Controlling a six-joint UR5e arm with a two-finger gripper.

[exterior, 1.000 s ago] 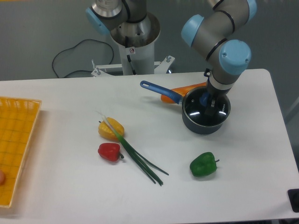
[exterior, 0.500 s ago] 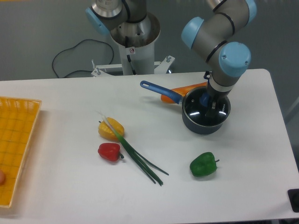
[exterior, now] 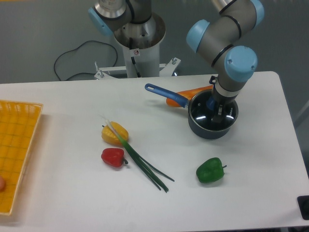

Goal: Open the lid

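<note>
Right of centre, claw (exterior: 216, 107) down over the lid (exterior: 211, 115) on the saucepan (exterior: 212, 126), placed for its knob (finger state indiscernible).

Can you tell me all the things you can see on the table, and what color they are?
Saucepan: one, dark blue with a long blue handle, back right of the table.
Lid: one, clear glass, on the saucepan.
Carrot: one, orange, behind the saucepan.
Peppers: three; yellow and red mid-table, green in front of the saucepan.
Green onion: one, lying across the yellow pepper.
Basket: one, yellow-orange, left edge.
Table: one, white.
Gripper: one, over the lid; too hidden to tell its grip.
</note>
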